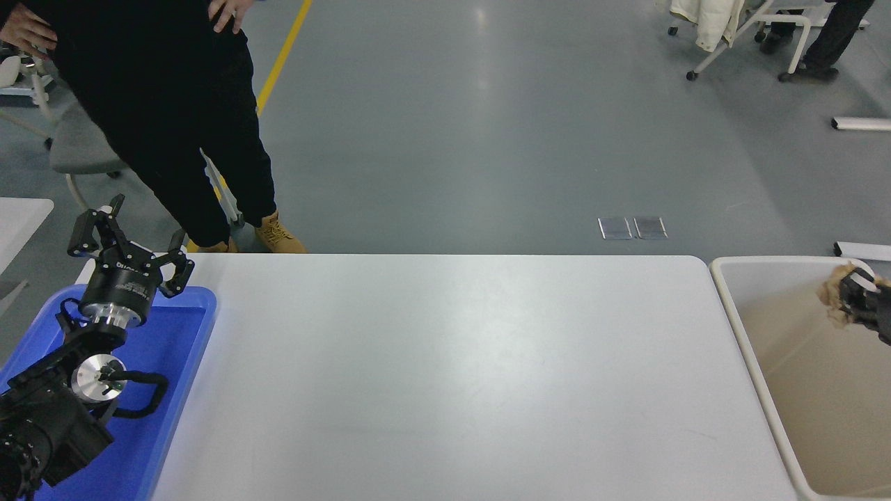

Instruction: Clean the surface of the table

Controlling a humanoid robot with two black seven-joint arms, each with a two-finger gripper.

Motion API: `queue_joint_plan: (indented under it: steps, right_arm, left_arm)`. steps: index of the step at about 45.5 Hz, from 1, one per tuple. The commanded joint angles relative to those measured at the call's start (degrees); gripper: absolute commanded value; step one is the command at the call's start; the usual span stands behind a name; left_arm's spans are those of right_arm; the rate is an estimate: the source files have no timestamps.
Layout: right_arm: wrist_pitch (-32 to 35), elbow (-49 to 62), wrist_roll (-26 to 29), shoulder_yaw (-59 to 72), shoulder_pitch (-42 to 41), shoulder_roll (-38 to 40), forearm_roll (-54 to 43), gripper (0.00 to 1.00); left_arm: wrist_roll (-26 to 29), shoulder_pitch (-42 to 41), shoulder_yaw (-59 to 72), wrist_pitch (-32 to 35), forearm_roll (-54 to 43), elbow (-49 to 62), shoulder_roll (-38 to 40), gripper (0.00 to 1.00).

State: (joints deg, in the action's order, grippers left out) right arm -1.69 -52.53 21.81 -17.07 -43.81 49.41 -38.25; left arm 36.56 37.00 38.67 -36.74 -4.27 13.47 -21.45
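Observation:
The white table surface (452, 376) fills the middle of the head view and bears nothing loose. At the right edge my right gripper (850, 300) hangs over the beige bin (738, 327), shut on a crumpled tan paper wad (832, 299) that sticks out to its left; most of the arm is cut off by the picture's edge. My left gripper (132, 240) is parked at the lower left above the blue tray (188, 327), its fingers spread open and holding nothing.
A person in black clothes and tan boots (278, 236) stands at the table's far left corner. Chairs on wheels (731, 35) stand far off at the top right. The bin sits flush against the table's right end.

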Motion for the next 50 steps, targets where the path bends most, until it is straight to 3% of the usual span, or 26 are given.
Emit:
queue_joint_plan:
  steps: [1,17,30,50]
  right_arm:
    - [-8.85,10.77,-6.51,-0.07,5.05,-10.12,0.02,0.0]
    - [-10.53,28.01,-17.24,2.83,7.34,-20.84,-0.07,0.0]
    - [-10.53,36.62,-17.6,1.69,7.34,-28.05,0.11,0.0]
    - [-11.15,37.15,-17.6,1.51,7.34,-28.58,0.19,0.0]
  left_arm:
    - [0.0,0.0,0.0,0.0,0.06,-0.02,0.0,1.0]
    - [0.0,0.0,0.0,0.0,-0.03,-0.02,0.0,1.0]
    - [0.0,0.0,0.0,0.0,-0.03,-0.02,0.0,1.0]
    - [0.0,0.0,0.0,0.0,-0.03,-0.02,0.0,1.0]
